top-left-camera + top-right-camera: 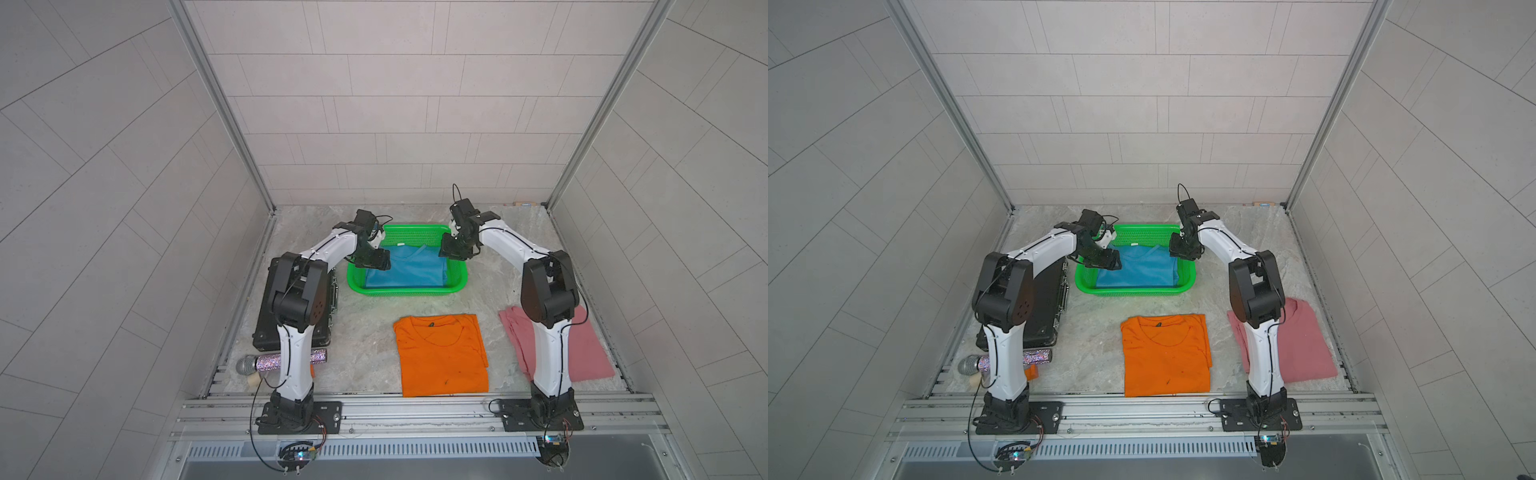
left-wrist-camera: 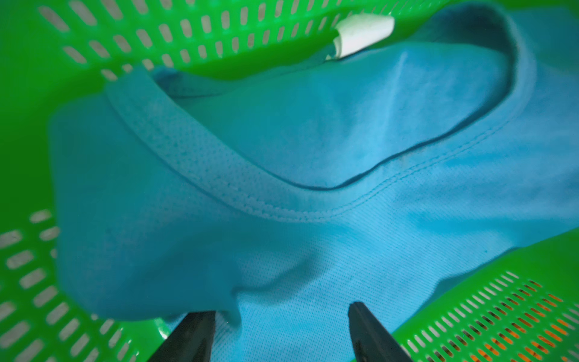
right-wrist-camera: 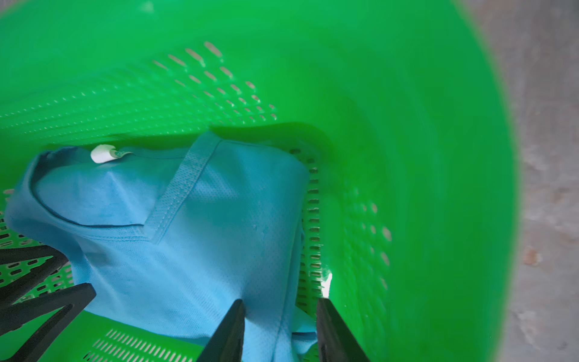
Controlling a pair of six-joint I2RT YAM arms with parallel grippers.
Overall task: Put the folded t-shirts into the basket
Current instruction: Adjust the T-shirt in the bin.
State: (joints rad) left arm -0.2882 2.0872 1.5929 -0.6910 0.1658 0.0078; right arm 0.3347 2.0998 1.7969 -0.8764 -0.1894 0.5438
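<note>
The sky blue t-shirt (image 1: 409, 268) (image 1: 1138, 266) lies inside the green basket (image 1: 407, 292) (image 1: 1129, 291), collar toward the far wall. My left gripper (image 1: 380, 262) (image 2: 282, 313) hovers over the basket's left part, jaws wide apart over the blue fabric (image 2: 313, 141). My right gripper (image 1: 449, 251) (image 3: 280, 316) is at the basket's right side, jaws apart with the tee's folded edge (image 3: 219, 235) between them and the basket wall (image 3: 407, 156) alongside. The orange t-shirt (image 1: 442, 357) lies flat in front of the basket. At the right, the pink t-shirt (image 1: 590, 353) is partly under my right arm.
A black flat case (image 1: 266, 328) sits left of the basket under my left arm. A glittery microphone (image 1: 270, 362) and a small orange piece (image 1: 1030, 372) lie near the front left. Metal rails (image 1: 415, 409) border the table's front; walls close in both sides.
</note>
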